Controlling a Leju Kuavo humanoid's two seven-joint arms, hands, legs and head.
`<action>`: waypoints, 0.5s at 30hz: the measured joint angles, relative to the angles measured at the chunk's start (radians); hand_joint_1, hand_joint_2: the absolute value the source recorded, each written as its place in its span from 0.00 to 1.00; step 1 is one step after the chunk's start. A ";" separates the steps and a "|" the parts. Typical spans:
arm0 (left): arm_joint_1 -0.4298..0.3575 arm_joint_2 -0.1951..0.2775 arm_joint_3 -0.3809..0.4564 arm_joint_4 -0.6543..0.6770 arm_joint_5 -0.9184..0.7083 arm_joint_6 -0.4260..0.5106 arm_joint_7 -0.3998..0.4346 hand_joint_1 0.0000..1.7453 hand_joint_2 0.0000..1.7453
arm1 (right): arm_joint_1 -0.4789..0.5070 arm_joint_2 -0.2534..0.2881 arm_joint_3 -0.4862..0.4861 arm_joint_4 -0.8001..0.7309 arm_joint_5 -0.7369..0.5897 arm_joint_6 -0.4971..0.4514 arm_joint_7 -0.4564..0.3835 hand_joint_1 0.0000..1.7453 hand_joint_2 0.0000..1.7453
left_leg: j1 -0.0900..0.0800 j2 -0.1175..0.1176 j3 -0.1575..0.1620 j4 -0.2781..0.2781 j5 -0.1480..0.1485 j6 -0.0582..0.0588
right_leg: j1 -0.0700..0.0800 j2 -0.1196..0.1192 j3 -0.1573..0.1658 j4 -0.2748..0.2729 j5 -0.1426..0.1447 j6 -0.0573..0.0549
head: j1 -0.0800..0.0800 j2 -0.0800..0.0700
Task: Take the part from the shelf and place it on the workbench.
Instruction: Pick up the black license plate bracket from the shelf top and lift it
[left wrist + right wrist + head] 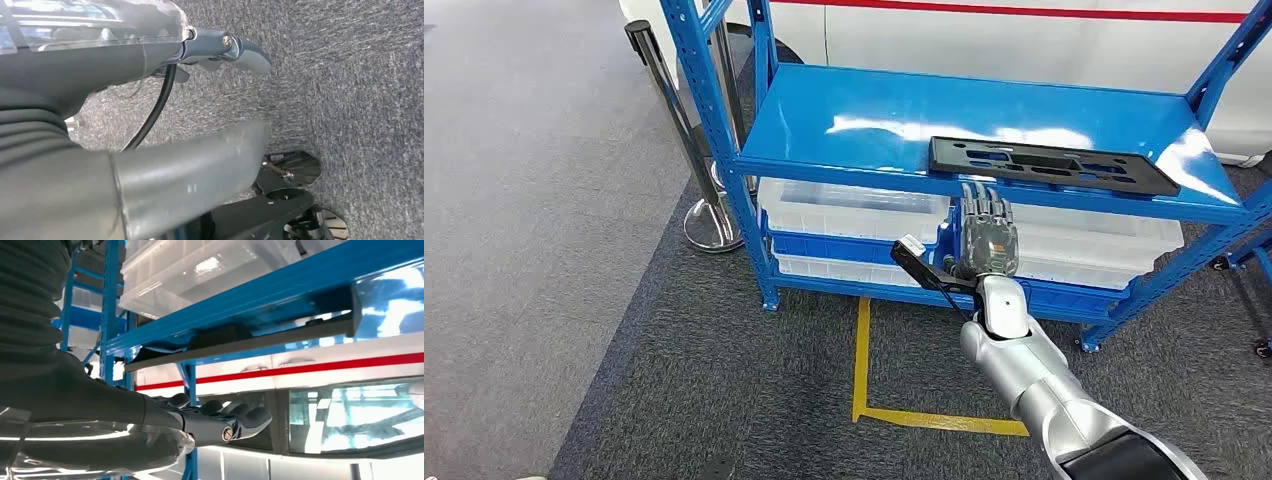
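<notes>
The part (1052, 165) is a flat black plate with cutouts. It lies along the front edge of the blue shelf (874, 110), toward the right side. My right hand (987, 235) is raised in front of the shelf, just below its front edge and under the left half of the part, with its fingers straight and nothing in them. In the right wrist view the part (240, 342) lies just behind the shelf edge, apart from my right hand (215, 420). My left hand (165, 165) hangs over the grey carpet and holds nothing.
Clear plastic bins (854, 210) fill the shelf's lower level behind my right hand. Chrome stanchion posts (709, 215) stand at the shelf's left corner. Yellow tape (861, 360) marks the carpet in front. A white vehicle with a red stripe (1024, 30) is behind the shelf.
</notes>
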 joint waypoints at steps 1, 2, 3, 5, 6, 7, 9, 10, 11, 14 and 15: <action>0.000 0.000 0.000 0.000 0.000 0.000 0.001 0.00 0.00 | 0.000 -0.001 0.000 -0.001 0.004 0.000 0.000 0.00 1.00 | 0.000 0.000 0.000 0.000 0.000 0.000 | 0.000 0.000 0.000 0.000 0.000 0.000 | 0.000 0.000; 0.000 0.000 -0.001 0.000 0.000 0.000 0.002 0.00 0.00 | 0.000 -0.003 0.000 -0.002 0.010 0.000 0.003 0.00 1.00 | 0.000 0.000 0.000 0.000 0.000 0.000 | 0.000 0.000 0.000 0.000 0.000 0.000 | 0.000 0.000; 0.000 0.000 -0.001 0.000 0.000 0.000 0.004 0.00 0.00 | 0.000 -0.006 0.000 -0.002 0.023 0.000 0.008 0.00 1.00 | 0.000 0.000 0.000 0.000 0.000 0.000 | 0.000 0.000 0.000 0.000 0.000 0.000 | 0.000 0.000; 0.000 0.000 -0.002 0.000 0.000 0.000 0.007 0.00 0.00 | -0.002 -0.014 -0.002 0.001 0.060 0.000 0.024 0.00 1.00 | 0.000 0.000 0.000 0.000 0.000 0.000 | 0.000 0.000 0.000 0.000 0.000 0.000 | 0.000 0.000; 0.001 0.000 -0.003 0.000 0.000 0.000 0.007 0.00 0.00 | -0.004 -0.020 -0.004 0.004 0.076 0.000 0.032 0.00 1.00 | 0.000 0.000 0.000 0.000 0.000 0.000 | 0.000 0.000 0.000 0.000 0.000 0.000 | 0.000 0.000; 0.001 0.000 -0.003 0.000 0.000 0.000 0.007 0.00 0.00 | -0.007 -0.027 -0.009 0.007 0.088 0.000 0.038 0.00 1.00 | 0.000 0.000 0.000 0.000 0.000 0.000 | 0.000 -0.001 0.000 0.000 0.000 0.000 | 0.000 0.000; 0.002 0.000 -0.004 0.000 0.000 0.000 0.007 0.00 0.00 | -0.010 -0.042 -0.022 0.012 0.109 0.000 0.049 0.00 1.00 | 0.000 0.000 -0.001 0.000 0.000 0.000 | 0.000 -0.001 0.000 0.000 0.000 0.000 | 0.000 0.000; 0.003 0.000 -0.005 0.000 0.000 0.000 0.007 0.00 0.00 | -0.011 -0.049 -0.029 0.012 0.119 0.000 0.053 0.00 1.00 | 0.000 0.000 -0.001 0.000 0.000 0.000 | 0.000 -0.001 0.000 0.000 0.000 0.000 | 0.000 0.000; 0.003 0.000 -0.006 0.001 0.000 0.000 0.008 0.00 0.00 | -0.012 -0.057 -0.036 0.013 0.128 0.000 0.057 0.00 1.00 | 0.000 0.000 -0.001 0.000 0.000 0.000 | 0.000 -0.001 0.000 0.000 0.000 0.000 | 0.000 0.000; 0.005 0.000 -0.007 0.002 0.000 0.000 0.012 0.00 0.00 | -0.017 -0.074 -0.051 0.018 0.146 0.001 0.053 0.00 1.00 | 0.000 0.000 -0.001 0.001 0.000 0.000 | 0.000 0.000 0.000 0.000 0.000 0.000 | 0.000 0.000; 0.005 0.000 -0.007 0.003 0.000 0.000 0.014 0.00 0.00 | -0.021 -0.076 -0.055 0.022 0.149 0.002 0.049 0.00 1.00 | 0.000 0.000 -0.001 0.001 0.000 0.000 | 0.000 0.000 0.000 0.000 0.000 0.001 | 0.000 0.000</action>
